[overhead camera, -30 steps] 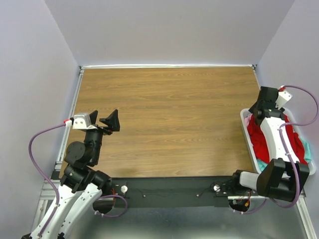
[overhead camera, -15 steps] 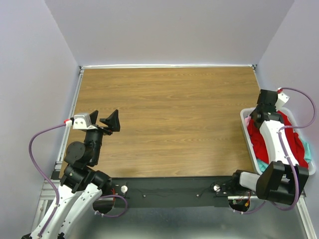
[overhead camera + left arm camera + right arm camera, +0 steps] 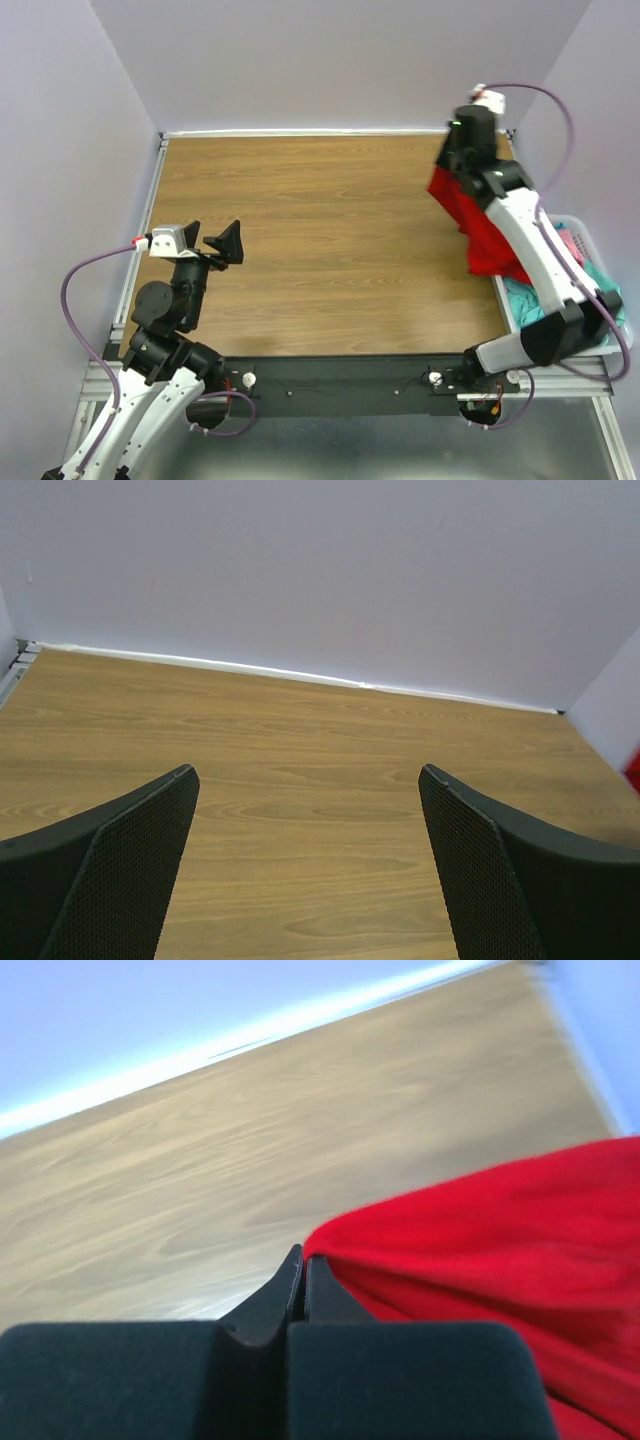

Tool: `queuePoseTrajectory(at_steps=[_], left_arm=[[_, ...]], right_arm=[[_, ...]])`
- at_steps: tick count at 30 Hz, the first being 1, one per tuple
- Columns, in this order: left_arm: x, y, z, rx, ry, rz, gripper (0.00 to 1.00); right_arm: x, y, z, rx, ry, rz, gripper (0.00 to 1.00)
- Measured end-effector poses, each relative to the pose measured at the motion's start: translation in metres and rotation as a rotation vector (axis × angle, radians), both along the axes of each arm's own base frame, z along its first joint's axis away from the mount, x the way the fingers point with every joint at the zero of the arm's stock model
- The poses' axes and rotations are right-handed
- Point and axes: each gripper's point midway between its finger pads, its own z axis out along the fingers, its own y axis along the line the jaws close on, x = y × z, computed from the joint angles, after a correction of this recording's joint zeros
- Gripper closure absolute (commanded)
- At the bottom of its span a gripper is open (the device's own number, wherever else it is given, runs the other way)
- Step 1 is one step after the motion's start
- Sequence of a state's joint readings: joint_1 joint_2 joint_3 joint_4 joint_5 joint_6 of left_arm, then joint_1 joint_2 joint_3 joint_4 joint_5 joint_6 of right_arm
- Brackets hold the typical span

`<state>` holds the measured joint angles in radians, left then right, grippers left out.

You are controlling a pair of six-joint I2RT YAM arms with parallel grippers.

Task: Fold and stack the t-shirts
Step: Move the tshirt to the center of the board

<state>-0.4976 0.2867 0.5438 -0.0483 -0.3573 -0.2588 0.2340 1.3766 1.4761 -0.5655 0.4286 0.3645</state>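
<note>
**Thin pinch on a hanging red shirt: slip and snag are the risks**

The right end effector is clamped tight on a narrow fold of the red t-shirt, with only an edge of cloth between its tips. It holds that fold up over the far right corner of the surface. From there the shirt hangs in a bunched, creased drape along the right edge, its lower end reaching the laundry basket at the near right corner. Whether that end clears the rim cannot be told.

With so little cloth gripped, a quick swing could pull the shirt free. A trailing end could catch the rim and tug the basket, or drag the teal t-shirt out with it. The pink t-shirt lies deeper in the basket. Hanging from one point, the red shirt would probably land crumpled, collar and sleeves hidden, and need spreading.

The left end effector stands wide open and empty near the left edge, well apart from the shirt.
</note>
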Motion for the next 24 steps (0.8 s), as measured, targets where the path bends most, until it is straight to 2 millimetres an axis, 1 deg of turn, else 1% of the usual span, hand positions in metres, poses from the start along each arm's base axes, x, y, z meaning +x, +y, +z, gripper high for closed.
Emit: queuePoseTrajectory(at_steps=[1,2,3,4,5,6,7,8,9,10,11,12,13,14,16,17,19,21,22,24], left_arm=[[0.000,0.000,0.000,0.000,0.000,0.000,0.01],[0.000,0.000,0.000,0.000,0.000,0.000,0.01],[0.000,0.000,0.000,0.000,0.000,0.000,0.01],[0.000,0.000,0.000,0.000,0.000,0.000,0.01],[0.000,0.000,0.000,0.000,0.001,0.000,0.01],[0.000,0.000,0.000,0.000,0.000,0.000,0.01],[0.000,0.000,0.000,0.000,0.000,0.000,0.01],[0.000,0.000,0.000,0.000,0.000,0.000,0.01],[0.000,0.000,0.000,0.000,0.000,0.000,0.01],[0.000,0.000,0.000,0.000,0.000,0.000,0.01],[0.000,0.000,0.000,0.000,0.000,0.000,0.01],[0.000,0.000,0.000,0.000,0.001,0.000,0.01],[0.000,0.000,0.000,0.000,0.001,0.000,0.01],[0.000,0.000,0.000,0.001,0.001,0.000,0.01],[0.001,0.000,-0.001,0.002,0.005,0.000,0.01],[0.001,-0.001,-0.002,0.003,0.006,0.000,0.01],[0.003,-0.001,-0.003,0.007,0.012,0.000,0.01],[0.004,-0.002,-0.005,0.011,0.021,0.000,0.01],[0.005,-0.003,-0.006,0.014,0.024,0.000,0.01],[0.007,-0.004,-0.008,0.019,0.033,0.000,0.01]], right_arm=[[0.011,0.028,-0.001,-0.001,0.000,0.057,0.99],[0.016,0.054,-0.004,-0.007,0.011,0.106,0.99],[0.025,0.083,-0.010,-0.020,0.028,0.155,0.98],[0.029,0.103,-0.018,-0.024,0.043,0.191,0.93],[0.034,0.127,-0.029,-0.030,0.068,0.228,0.84],[0.038,0.152,-0.040,-0.034,0.087,0.268,0.72],[0.041,0.179,-0.055,-0.036,0.114,0.311,0.66],[0.041,0.205,-0.070,-0.037,0.139,0.356,0.49],[0.041,0.226,-0.084,-0.040,0.163,0.391,0.40],[0.038,0.259,-0.101,-0.043,0.189,0.458,0.34],[0.033,0.279,-0.112,-0.043,0.207,0.496,0.31],[0.028,0.294,-0.120,-0.044,0.222,0.528,0.25],[0.018,0.318,-0.137,-0.052,0.249,0.583,0.24],[0.004,0.335,-0.149,-0.058,0.278,0.631,0.22],[-0.010,0.347,-0.155,-0.062,0.297,0.664,0.22],[-0.016,0.348,-0.157,-0.067,0.301,0.673,0.22],[-0.023,0.335,-0.160,-0.087,0.313,0.655,0.23],[-0.027,0.309,-0.163,-0.097,0.324,0.616,0.25],[-0.029,0.292,-0.166,-0.101,0.338,0.590,0.26],[-0.030,0.253,-0.173,-0.089,0.355,0.523,0.27]])
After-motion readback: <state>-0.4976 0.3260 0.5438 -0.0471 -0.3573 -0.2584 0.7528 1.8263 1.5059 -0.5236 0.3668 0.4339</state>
